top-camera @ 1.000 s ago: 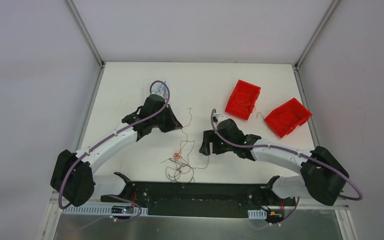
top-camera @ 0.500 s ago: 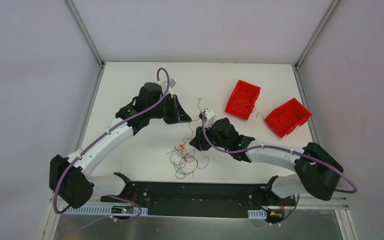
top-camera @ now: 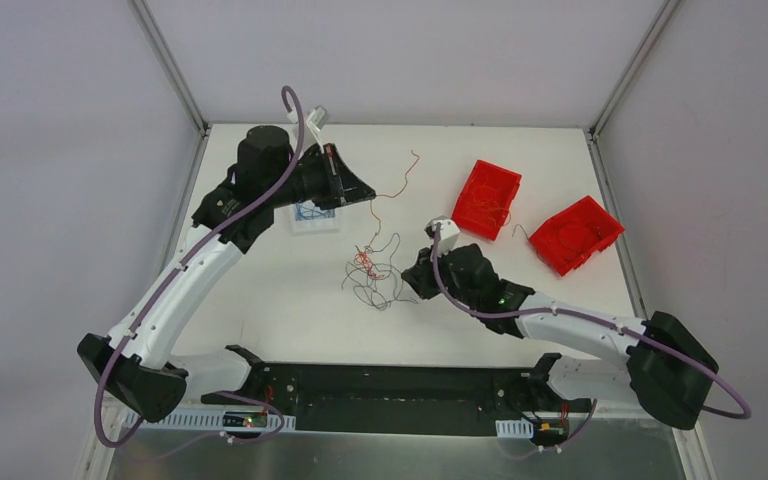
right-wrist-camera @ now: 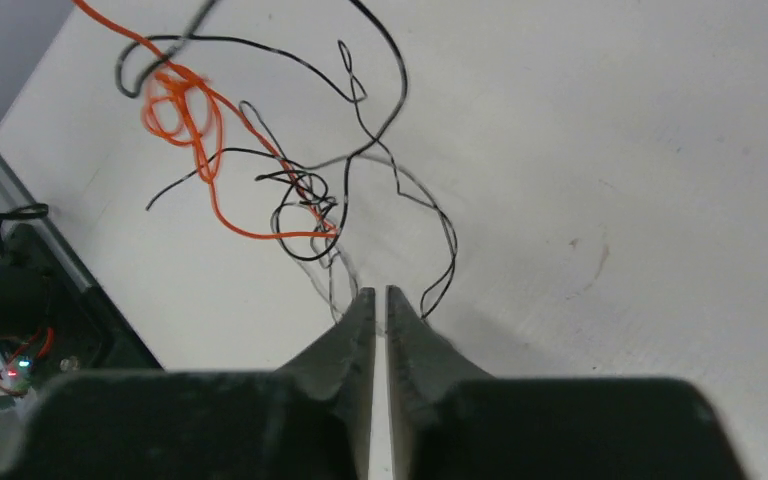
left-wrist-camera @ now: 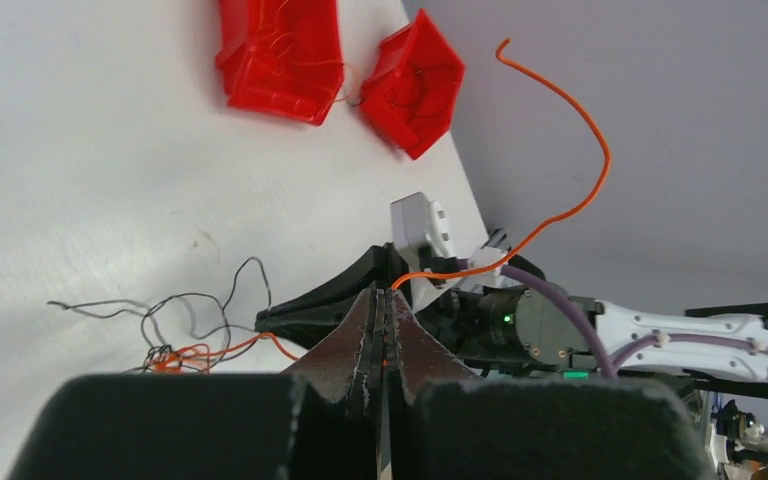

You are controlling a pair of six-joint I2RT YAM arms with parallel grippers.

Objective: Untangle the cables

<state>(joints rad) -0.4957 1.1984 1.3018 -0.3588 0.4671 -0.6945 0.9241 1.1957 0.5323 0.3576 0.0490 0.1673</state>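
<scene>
Right gripper [right-wrist-camera: 380, 293], nearest: jaws pressed together at 4 o'clock edge of tangle of thin black and orange cables [top-camera: 370, 278] mid white table [top-camera: 260, 300], probably anchoring it; whether a strand is caught, cannot tell. Left gripper [left-wrist-camera: 384, 292], 12 o'clock, high: jaws pinch one thin orange cable [left-wrist-camera: 580, 120], likely to draw it free. Far, 2 o'clock: two red plastic bins [top-camera: 485, 198] [top-camera: 575, 235].

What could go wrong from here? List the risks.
1. The left gripper pinches the orange wire, whose loops sit knotted among the black wires; pulling harder may tighten that knot.
2. The right gripper is shut beside the black wires, with no strand clearly between its jaws; it may hold nothing down.
</scene>
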